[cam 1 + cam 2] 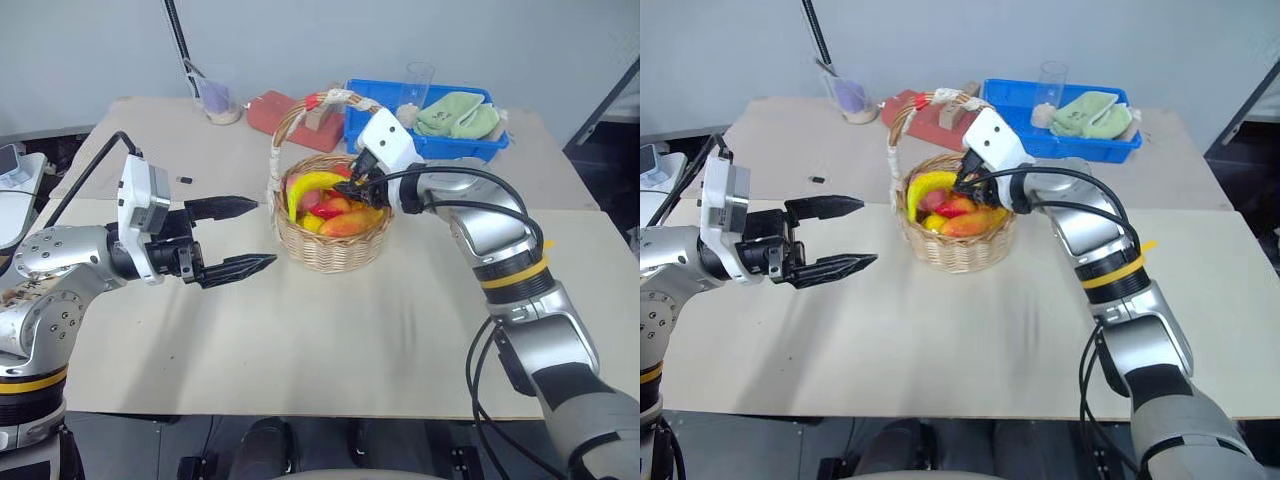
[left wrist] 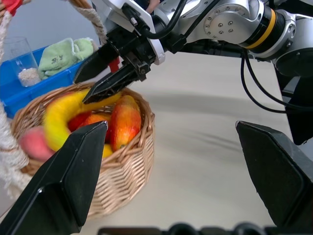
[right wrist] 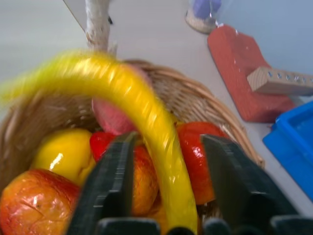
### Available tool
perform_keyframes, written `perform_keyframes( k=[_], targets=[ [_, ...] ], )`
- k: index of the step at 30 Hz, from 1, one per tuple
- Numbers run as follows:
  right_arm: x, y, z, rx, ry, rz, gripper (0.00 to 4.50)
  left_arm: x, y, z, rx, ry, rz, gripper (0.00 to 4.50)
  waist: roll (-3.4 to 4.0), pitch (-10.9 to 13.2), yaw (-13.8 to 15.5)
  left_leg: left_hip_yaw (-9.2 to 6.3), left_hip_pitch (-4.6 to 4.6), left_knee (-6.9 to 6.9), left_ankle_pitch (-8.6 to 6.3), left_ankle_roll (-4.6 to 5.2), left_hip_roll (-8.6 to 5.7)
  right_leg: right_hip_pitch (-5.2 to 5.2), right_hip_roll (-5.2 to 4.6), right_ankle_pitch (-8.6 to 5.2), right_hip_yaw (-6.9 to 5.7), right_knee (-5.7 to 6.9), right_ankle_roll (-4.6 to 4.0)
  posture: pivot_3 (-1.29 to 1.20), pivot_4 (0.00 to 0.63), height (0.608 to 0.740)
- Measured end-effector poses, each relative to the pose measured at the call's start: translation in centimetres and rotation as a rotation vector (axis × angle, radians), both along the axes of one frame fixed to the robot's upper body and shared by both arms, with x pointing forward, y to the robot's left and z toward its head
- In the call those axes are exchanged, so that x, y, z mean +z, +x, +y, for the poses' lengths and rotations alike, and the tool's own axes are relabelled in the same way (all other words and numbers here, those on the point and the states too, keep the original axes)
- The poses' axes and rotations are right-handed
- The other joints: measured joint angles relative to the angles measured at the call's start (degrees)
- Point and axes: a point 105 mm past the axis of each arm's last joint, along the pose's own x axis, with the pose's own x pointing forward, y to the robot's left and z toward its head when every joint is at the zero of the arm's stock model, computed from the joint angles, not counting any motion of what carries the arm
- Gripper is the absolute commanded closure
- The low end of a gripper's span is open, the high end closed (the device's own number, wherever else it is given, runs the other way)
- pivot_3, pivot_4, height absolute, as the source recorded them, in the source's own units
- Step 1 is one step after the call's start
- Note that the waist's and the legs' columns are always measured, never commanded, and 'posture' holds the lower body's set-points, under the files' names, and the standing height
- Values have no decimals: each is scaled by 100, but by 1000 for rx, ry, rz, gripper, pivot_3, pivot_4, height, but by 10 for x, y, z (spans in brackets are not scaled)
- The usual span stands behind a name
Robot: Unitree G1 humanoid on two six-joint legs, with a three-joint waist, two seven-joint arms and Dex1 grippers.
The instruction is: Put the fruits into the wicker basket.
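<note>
**Two grippers up, right one over the basket with the banana between its fingers**

Hard to read: the wicker basket [image 1: 333, 245] is crowded. Banana [image 1: 312, 186] arcs over the top of the pile and covers part of what sits under it. Mango [image 1: 352, 222] shows on the basket's right side, orange-red. Peach [image 2: 34, 143] is half hidden behind the banana and the rim at the handle side. Other red and yellow pieces sit under the banana; can't tell what they are. Banana is motion-blurred in the right wrist view. Basket handle is cut off at the frame edge in the left wrist view.

Right gripper [image 2: 100, 81]: fingers part-open, tips down inside the basket at the banana. In the right wrist view the banana [image 3: 142, 122] runs between the two fingers [image 3: 110, 181] with gaps on both sides, so it is straddled, not clamped. Whether a fingertip touches the banana's end: cannot tell.

Left gripper [image 1: 245, 238]: spread wide, nothing in it, pointing at the basket from the robot's left, just beside it, not touching.

All three fruits are in the basket. Basket stands on the table [image 1: 300, 340], in front of the blue tray [image 1: 440, 146] holding a green cloth [image 1: 458, 115]. Red block [image 1: 275, 112] and clear cup [image 1: 215, 95] sit behind it.
</note>
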Motion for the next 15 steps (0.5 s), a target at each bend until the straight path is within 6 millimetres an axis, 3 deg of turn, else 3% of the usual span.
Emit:
perform_keyframes(
  k=[2,3,10,15],
  targets=[
    [3,-3,2,15,4,-4,139,0,0,0,0,-2,0,0,1,0,3,-4,-2,-1,0,0,1,-4,0,-1,0,3,-1,0,150,726],
    [6,-7,3,26,10,-8,26,1,0,0,0,-3,-1,0,1,0,6,-8,-3,-1,0,0,3,-6,0,-1,0,4,-2,0,150,726],
    [30,-47,5,117,114,-9,26,4,5,-1,-3,-23,-8,0,1,0,40,-14,-5,3,-1,1,2,3,-8,-1,-6,1,-1,0,150,726],
    [22,-69,-16,116,150,66,26,4,6,-7,-23,-32,-12,0,1,0,57,-14,-4,2,-1,3,-2,10,-9,-1,-19,-6,-1,0,150,726]
  ],
)
